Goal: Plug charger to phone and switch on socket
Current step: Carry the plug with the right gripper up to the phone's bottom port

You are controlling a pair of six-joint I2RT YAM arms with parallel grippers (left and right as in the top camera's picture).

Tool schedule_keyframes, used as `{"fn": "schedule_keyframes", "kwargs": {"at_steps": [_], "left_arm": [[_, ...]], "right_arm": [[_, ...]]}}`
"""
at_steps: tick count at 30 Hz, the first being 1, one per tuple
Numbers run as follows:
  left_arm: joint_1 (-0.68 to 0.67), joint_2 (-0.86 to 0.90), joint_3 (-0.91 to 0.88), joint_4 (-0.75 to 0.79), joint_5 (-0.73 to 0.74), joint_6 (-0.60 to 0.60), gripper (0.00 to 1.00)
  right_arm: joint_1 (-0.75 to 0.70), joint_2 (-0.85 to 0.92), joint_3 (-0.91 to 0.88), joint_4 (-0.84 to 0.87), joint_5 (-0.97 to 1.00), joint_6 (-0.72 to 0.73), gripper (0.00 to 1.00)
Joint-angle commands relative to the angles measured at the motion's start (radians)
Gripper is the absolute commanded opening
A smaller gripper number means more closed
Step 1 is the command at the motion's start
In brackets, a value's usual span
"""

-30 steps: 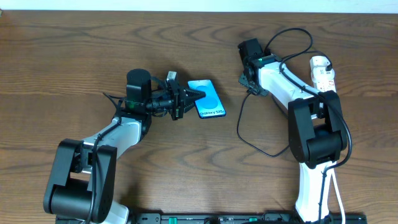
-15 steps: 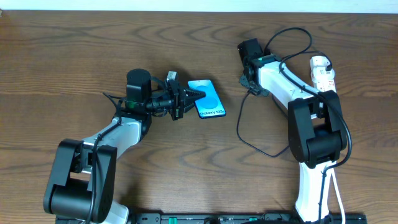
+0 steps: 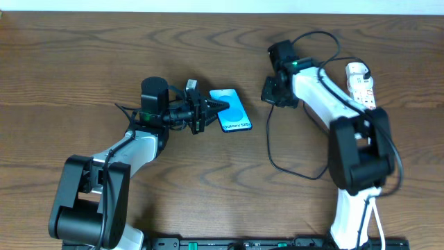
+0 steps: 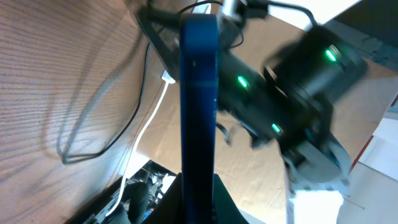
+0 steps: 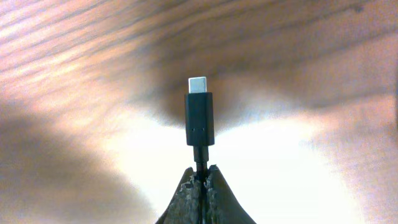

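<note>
Right gripper [image 5: 200,177]: fingers pressed together on the charger [image 5: 199,118], pinching the thin cable just behind the black connector body. The connector stands straight out from the fingertips with its metal tip [image 5: 198,84] leading and unobstructed, above the bare wood of the table [image 3: 83,62]. In the overhead view this gripper sits right of centre in the upper half of the frame. The phone [image 3: 232,110] lies to its left and a little lower, near but clearly apart, with open table between them. Phone's long axis runs roughly top to bottom of the frame, leaning toward lower right; dark text is at the lower end. Left gripper [image 3: 205,112] is clamped on the phone's left long edge. Its wrist view shows the phone edge-on as an upright blue strip between the fingers. The phone is lifted off the wood. Judgement: the port is probably on a short edge, so the tip must approach along the long axis, not straight across from the right. The right arm carries the plug; the left only steadies. Socket [image 3: 361,83] is at upper right, beyond the right arm, its switch not yet addressed.
</note>
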Motion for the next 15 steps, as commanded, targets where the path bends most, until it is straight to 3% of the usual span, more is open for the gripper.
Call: {"fn": "schedule_keyframes", "kwargs": {"at_steps": [1, 15], "left_arm": [[0.003, -0.009, 0.026, 0.008, 0.018, 0.021, 0.08], [0.003, -0.009, 0.026, 0.01, -0.035, 0.13, 0.08]], "right_arm": [[-0.008, -0.185, 0.004, -0.059, -0.12, -0.128, 0.01], [-0.055, -0.684, -0.03, -0.386, -0.408, -0.431, 0.01]]}}
